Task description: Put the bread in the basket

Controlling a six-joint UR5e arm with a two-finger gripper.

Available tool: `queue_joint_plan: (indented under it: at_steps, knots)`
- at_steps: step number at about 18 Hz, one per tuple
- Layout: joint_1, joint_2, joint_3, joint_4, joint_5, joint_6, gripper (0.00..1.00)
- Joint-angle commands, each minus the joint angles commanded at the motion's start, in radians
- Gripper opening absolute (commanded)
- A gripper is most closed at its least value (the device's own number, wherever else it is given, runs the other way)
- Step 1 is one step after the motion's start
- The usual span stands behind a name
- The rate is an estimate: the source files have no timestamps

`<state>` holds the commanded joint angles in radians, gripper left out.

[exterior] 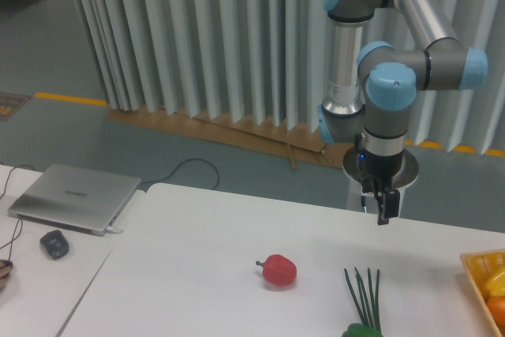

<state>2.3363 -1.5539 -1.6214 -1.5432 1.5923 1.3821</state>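
Note:
The basket point(476, 267) is a yellow-orange woven one at the table's right edge, mostly cut off by the frame. Inside it a yellow shape point(497, 281) and an orange shape point(498, 308) show at the frame edge. I cannot tell whether either is the bread. My gripper point(384, 210) hangs above the far side of the table, well left of the basket and higher than it. Its fingers point down and are seen edge-on, with nothing visible between them.
A small red pepper point(278, 270) lies mid-table. Green stalks point(364, 296) and a green vegetable point(360, 331) lie at the front, below the gripper. A laptop point(75, 197) and a mouse point(54, 244) sit on the left desk.

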Motion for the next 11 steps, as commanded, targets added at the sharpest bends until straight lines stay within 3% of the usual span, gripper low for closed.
queue_joint_plan:
  at_steps: [11]
  knots:
    - [-0.054, 0.021, -0.04, -0.002, 0.049, -0.023, 1.0]
